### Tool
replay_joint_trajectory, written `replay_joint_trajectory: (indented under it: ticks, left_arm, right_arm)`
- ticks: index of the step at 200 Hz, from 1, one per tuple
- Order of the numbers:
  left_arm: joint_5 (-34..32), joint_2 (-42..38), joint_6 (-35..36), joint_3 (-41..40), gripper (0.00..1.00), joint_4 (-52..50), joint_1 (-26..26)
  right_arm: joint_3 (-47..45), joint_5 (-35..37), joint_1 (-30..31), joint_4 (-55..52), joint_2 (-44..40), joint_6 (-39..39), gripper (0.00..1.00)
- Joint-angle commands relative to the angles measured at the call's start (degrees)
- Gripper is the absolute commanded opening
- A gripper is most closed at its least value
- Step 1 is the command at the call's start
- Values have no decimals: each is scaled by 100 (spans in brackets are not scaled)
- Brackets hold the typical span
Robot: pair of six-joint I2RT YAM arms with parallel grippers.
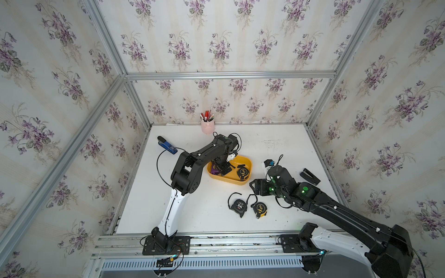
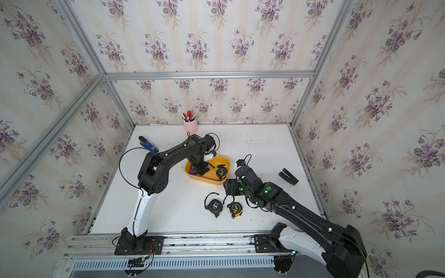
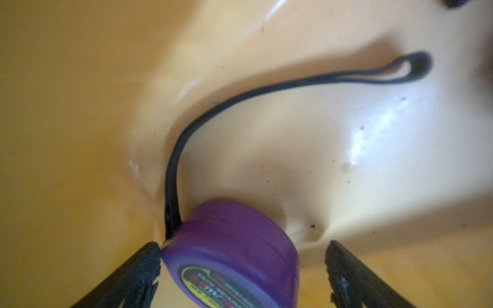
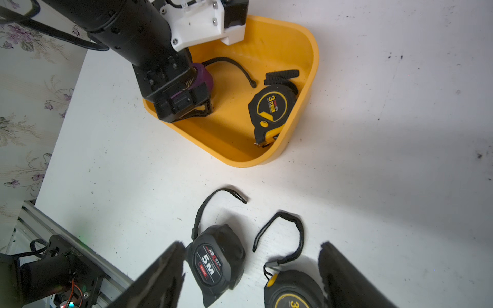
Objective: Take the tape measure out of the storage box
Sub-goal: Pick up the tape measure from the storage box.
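Left gripper [image 3: 244,246] wide astride purple tape [image 3: 229,237] in box [image 3: 80,106]; off-centre closing may shove it. Right gripper [image 4: 252,248] wide, empty.

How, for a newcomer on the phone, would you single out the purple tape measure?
Find the yellow storage box mid-table. The purple tape measure sits inside, beneath the left gripper, between open jaws. The other tape measure there is black and yellow.

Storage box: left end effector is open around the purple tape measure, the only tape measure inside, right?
Not the only one: the right wrist view shows a black-and-yellow tape measure also inside the storage box. The left end effector is open around the purple tape measure.
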Motion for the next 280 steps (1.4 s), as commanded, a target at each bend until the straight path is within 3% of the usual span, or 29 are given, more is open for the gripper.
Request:
replay_joint_trajectory:
  ticks: [1,52,140,280]
  left_arm:
    - [239,-70,-138,5,98,9,-42]
    - [495,-122,-222,171,98,-48,-253]
    - [-59,-169,-554,266,100,-305,-147]
    - [447,126,-824,255,100,-655,-17]
  right_arm:
    - [13,-8,-7,156,14,-13,82]
    - [1,4,-8,175,59,-14,82]
    - [11,-81,-4,260,163,-75,82]
    - [-27,-11,-45,199,90,-63,81]
